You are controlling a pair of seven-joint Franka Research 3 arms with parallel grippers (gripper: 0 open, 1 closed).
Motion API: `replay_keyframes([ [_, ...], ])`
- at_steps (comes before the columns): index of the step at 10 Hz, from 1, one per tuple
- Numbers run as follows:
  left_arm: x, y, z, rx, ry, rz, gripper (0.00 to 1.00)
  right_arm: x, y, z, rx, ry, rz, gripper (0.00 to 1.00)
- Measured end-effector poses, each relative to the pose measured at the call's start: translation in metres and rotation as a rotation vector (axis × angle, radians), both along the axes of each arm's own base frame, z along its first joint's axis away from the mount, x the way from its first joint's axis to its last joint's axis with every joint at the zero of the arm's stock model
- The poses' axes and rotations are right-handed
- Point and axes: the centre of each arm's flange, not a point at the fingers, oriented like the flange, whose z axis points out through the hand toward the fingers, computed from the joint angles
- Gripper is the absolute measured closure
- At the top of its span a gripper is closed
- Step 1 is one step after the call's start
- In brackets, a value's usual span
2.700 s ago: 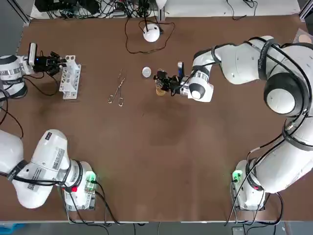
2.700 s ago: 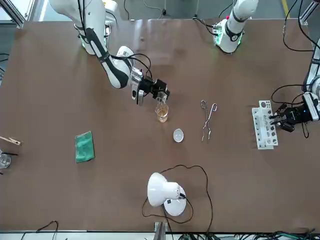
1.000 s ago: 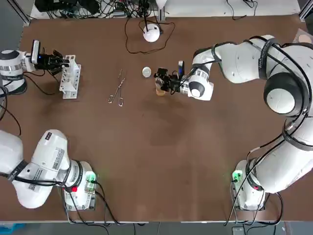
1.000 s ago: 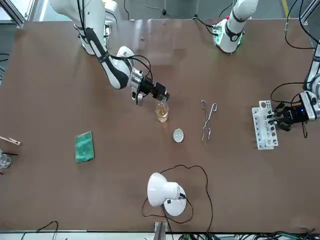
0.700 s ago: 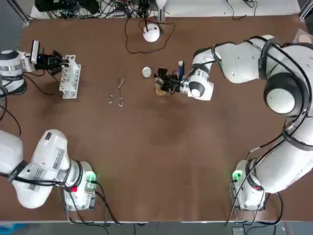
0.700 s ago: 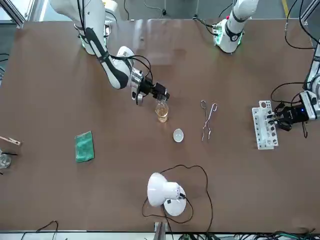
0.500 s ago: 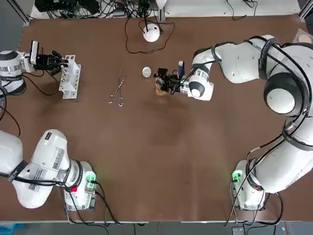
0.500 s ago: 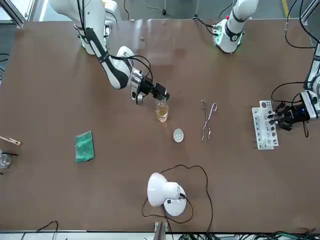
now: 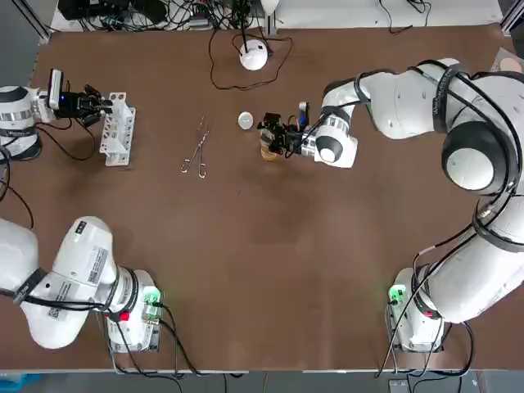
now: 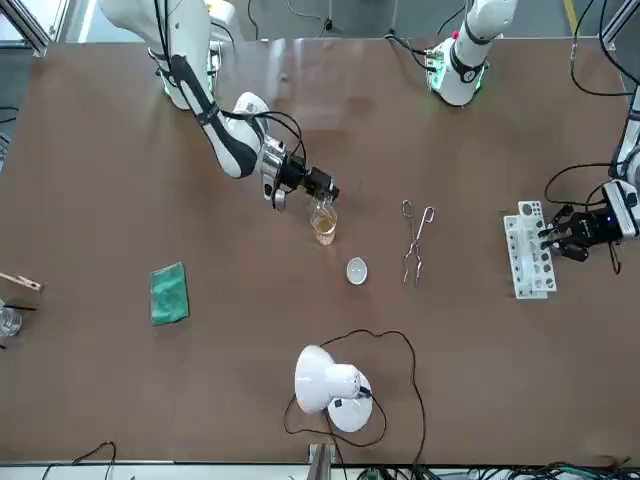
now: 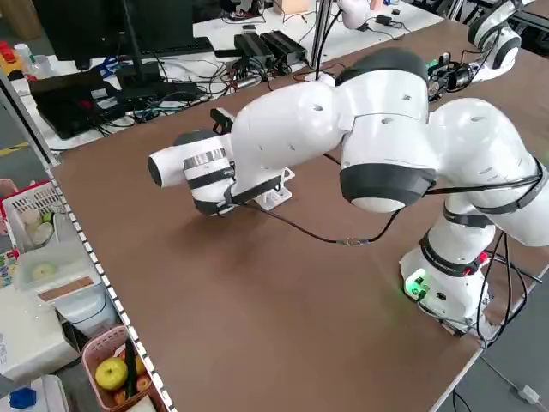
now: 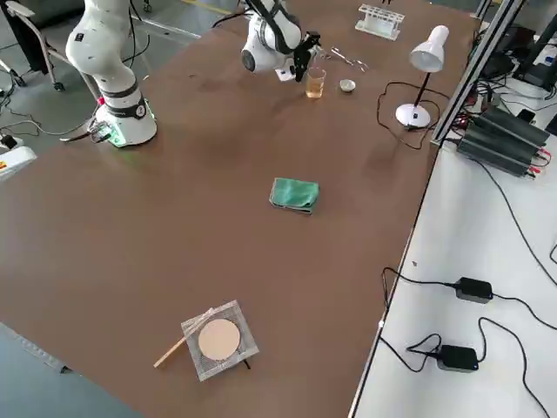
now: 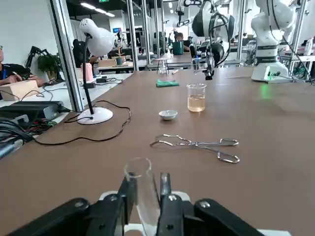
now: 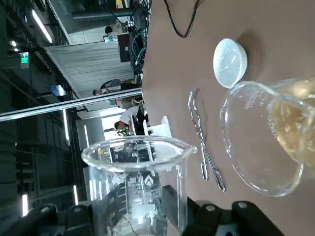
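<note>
My right gripper [image 9: 274, 136] [image 10: 322, 186] is shut on a small empty glass beaker [image 14: 135, 187], held tipped just above a glass beaker of amber liquid [image 9: 268, 151] [image 10: 323, 225] [image 14: 275, 132] that stands on the table. At the table's far left, my left gripper [image 9: 88, 104] [image 10: 556, 232] is shut on a clear test tube [image 13: 142, 189], right beside the white test tube rack [image 9: 117, 129] [image 10: 528, 262].
Metal tongs [image 9: 196, 147] [image 10: 415, 238] and a small white dish [image 9: 245, 120] [image 10: 356, 269] lie between the rack and the beaker. A white desk lamp [image 9: 254, 56] [image 10: 330, 388] with its cable stands at the far edge. A green cloth [image 10: 168, 293] lies on the robot's right.
My left gripper has drawn slightly away from the rack, toward the table's left edge, with the test tube in it. The right gripper has hardly moved over the beaker.
</note>
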Motion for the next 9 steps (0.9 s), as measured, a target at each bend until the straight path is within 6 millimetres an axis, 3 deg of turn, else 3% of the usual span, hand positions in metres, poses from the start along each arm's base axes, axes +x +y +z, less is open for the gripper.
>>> replay_keyframes([
  [4,0.001,-0.001,0.0,-0.002,0.0,-0.005,0.75,0.012,-0.002,0.012,-0.106,-0.129,0.017,0.6],
  [9,0.003,-0.005,0.002,0.001,-0.001,-0.012,0.75,0.032,-0.014,0.05,-0.262,-0.356,0.033,0.6],
])
